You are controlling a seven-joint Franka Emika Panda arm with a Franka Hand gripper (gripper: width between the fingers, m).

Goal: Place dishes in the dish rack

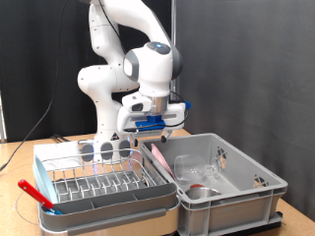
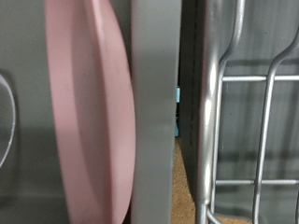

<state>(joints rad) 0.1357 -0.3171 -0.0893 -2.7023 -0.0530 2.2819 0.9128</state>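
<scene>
My gripper (image 1: pixel 150 136) hangs over the gap between the dish rack (image 1: pixel 59 204) and the grey crate (image 1: pixel 246 192); its fingers do not show in the wrist view. A pink plate (image 1: pixel 160 159) stands on edge just below it, by the crate's wall nearest the rack. The wrist view shows the plate's rim (image 2: pixel 89 112), the crate wall (image 2: pixel 154 112) and the rack's wire (image 2: pixel 217 140) side by side. A clear glass (image 1: pixel 187 169), a reddish-brown spoon (image 1: pixel 204 188) and what looks like the steel bowl (image 1: pixel 196 195) lie in the crate.
A red-handled utensil (image 1: pixel 34 194) lies at the rack's edge on the exterior view's left. Three dark round parts (image 1: pixel 96 150) stand at the rack's far side. The arm's white base (image 1: pixel 103 98) rises behind the rack. A black curtain forms the background.
</scene>
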